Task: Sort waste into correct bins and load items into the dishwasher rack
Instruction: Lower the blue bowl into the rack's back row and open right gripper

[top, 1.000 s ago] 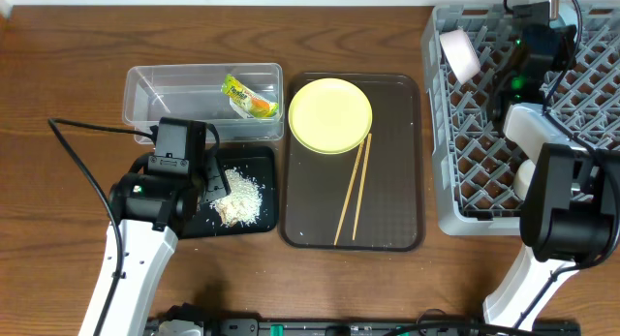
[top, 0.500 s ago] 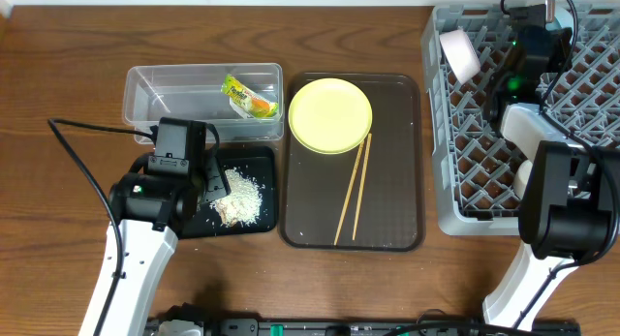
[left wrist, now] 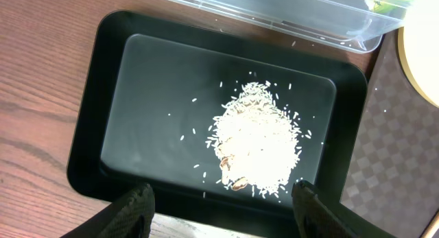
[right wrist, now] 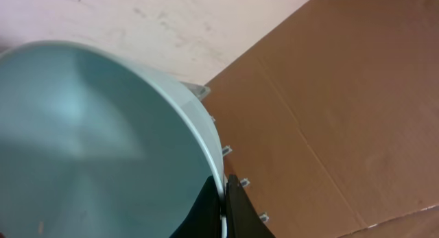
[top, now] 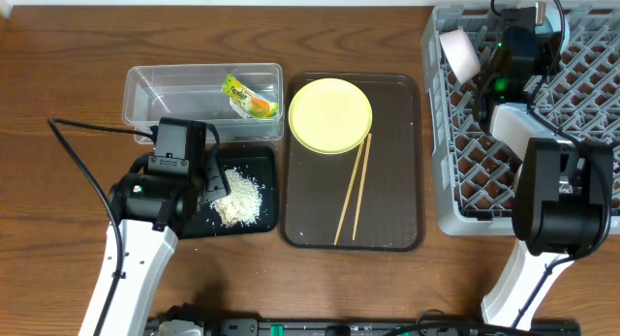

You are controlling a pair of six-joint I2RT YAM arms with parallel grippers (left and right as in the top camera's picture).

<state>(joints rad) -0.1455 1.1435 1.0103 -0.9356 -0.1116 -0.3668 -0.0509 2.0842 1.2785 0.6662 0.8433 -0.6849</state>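
The left arm rises from the near table edge, left of the dark brown serving tray, and bends so that its wrist points down over the shallow black tub, which lies just beside the tray's left rim. The left gripper hangs above the tub's near edge with its fingers spread wide and nothing between them. The whitish rice pile lies in the tub on the side nearer the tray, with loose grains around it and a few brownish bits at its near edge that are too small to name. In the overhead view the arm hides the tub's near left corner.

On the tray the chopsticks lie side by side, slanting from its near middle up to the pale yellow plate at its far end. Beyond the black tub, left of the tray's far end, the clear tub holds the wrapper at the end nearer the tray.

Right of the tray stands the grey rack. The right arm stretches across it to its far edge, covering part of the lattice. The right gripper is clamped on the rim of the light blue bowl, which is tilted and cut off at the frame edge. From overhead the wrist hides both fingers and most of the bowl. The pinkish-white bowl leans in the rack's far corner nearest the tray.
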